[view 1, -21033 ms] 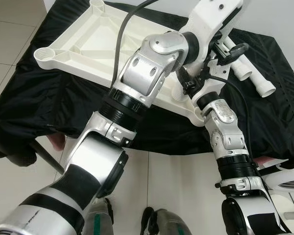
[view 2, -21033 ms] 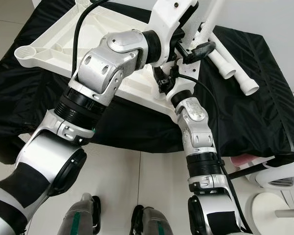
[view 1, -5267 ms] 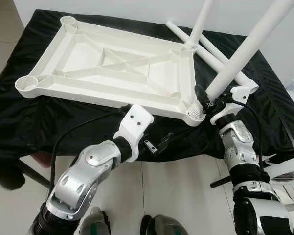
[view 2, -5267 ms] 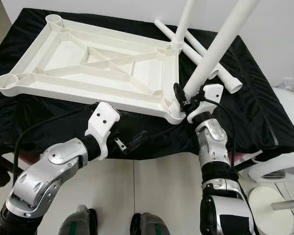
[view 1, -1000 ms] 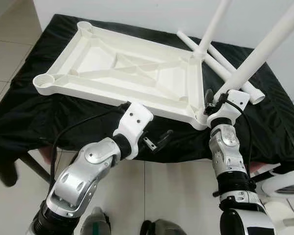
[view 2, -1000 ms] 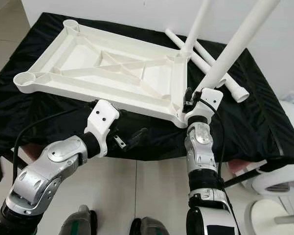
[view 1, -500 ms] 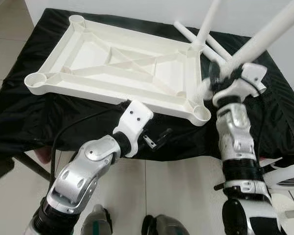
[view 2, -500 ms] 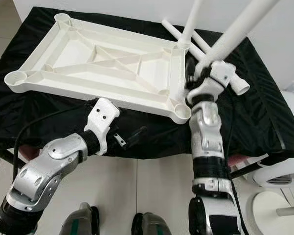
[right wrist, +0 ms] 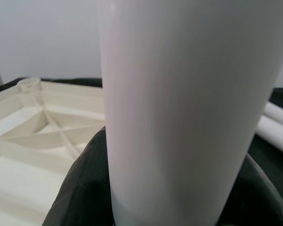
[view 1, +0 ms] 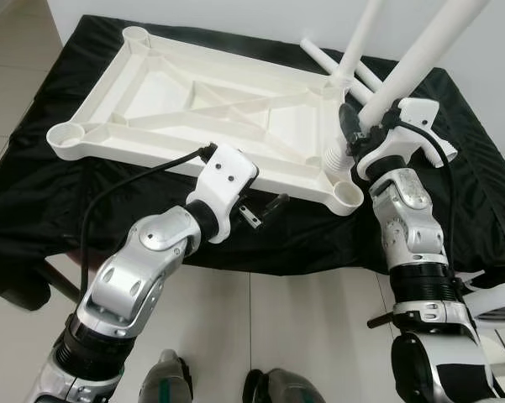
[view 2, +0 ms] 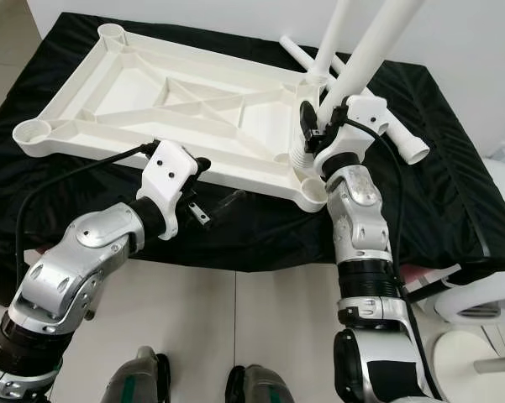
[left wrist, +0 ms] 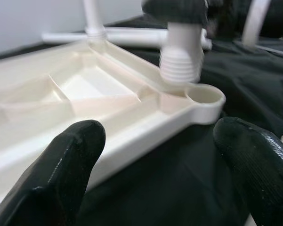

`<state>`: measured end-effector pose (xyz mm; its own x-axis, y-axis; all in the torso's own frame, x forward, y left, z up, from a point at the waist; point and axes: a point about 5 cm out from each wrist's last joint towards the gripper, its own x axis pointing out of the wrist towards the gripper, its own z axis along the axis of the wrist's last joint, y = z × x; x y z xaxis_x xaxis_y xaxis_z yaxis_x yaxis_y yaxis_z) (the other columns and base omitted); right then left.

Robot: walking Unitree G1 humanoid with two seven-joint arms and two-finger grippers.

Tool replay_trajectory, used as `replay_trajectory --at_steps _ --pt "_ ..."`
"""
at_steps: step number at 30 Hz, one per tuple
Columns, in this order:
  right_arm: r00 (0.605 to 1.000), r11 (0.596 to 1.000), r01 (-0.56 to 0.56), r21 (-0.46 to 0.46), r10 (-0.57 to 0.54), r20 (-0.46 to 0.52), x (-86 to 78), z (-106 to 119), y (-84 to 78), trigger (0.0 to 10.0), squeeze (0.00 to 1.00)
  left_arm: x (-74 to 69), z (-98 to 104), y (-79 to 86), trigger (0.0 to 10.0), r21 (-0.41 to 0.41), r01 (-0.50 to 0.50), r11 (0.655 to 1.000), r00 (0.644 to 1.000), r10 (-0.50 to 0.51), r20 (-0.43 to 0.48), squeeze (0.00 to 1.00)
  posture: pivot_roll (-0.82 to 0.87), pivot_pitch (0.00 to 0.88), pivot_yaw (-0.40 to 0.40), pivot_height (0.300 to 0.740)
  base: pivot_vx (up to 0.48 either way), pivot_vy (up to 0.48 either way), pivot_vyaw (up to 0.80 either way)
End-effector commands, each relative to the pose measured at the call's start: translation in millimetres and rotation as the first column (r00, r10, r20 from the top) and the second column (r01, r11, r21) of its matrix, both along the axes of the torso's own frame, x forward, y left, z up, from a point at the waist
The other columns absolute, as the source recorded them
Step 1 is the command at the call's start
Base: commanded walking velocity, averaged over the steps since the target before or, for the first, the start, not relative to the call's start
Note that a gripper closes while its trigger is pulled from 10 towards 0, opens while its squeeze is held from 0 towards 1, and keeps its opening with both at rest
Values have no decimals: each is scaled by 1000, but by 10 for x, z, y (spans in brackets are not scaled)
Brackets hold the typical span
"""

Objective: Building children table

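Leg [view 1: 416, 59] pinched in my right claw [view 1: 360, 138] hangs above the top's [view 1: 164, 105] 4 o'clock corner socket [view 1: 349, 194]; my left claw [view 1: 265, 210] gapes beside its near edge.

No readable text, label, brand, number or sign anywhere in these views.

A plain room indoors, likely in a home: pale glossy floor tiles [view 1: 17, 50] with thin grout lines, a bare white wall [view 2: 479, 50] behind, and a worktop draped in black cloth [view 1: 34, 193]. Off the worktop's right edge stands white plastic furniture [view 2: 479, 306], seemingly a chair.
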<state>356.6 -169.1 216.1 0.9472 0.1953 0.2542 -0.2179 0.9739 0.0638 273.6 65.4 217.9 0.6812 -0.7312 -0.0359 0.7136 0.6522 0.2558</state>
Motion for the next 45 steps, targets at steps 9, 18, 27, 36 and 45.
replay_trajectory --at_steps 9,18,27,36,45 --pt "985 983 -172 -65 171 -32 -9 -13 196 10000 0 92 412 -275 10000 -115 58 992 991 -44 125 0 155 43 -168 740 0 0 0" --pt "960 949 -279 -146 276 -41 -41 -46 246 10000 0 78 632 -365 10000 -227 201 953 978 -183 100 0 155 23 -164 740 0 0 0" --pt "913 887 -409 -216 399 -87 -104 -95 214 10000 0 138 848 -410 10000 -228 326 918 944 -305 124 0 142 25 -146 740 0 0 0" --pt "861 819 -507 -270 493 -122 -218 -145 229 10000 0 165 1029 -427 10000 -235 403 884 915 -381 135 0 108 30 -121 740 0 0 0" --pt "845 791 -533 -299 514 -147 -264 -157 163 10000 0 192 1089 -531 10000 -209 455 866 891 -441 110 0 85 32 -98 740 0 0 0"
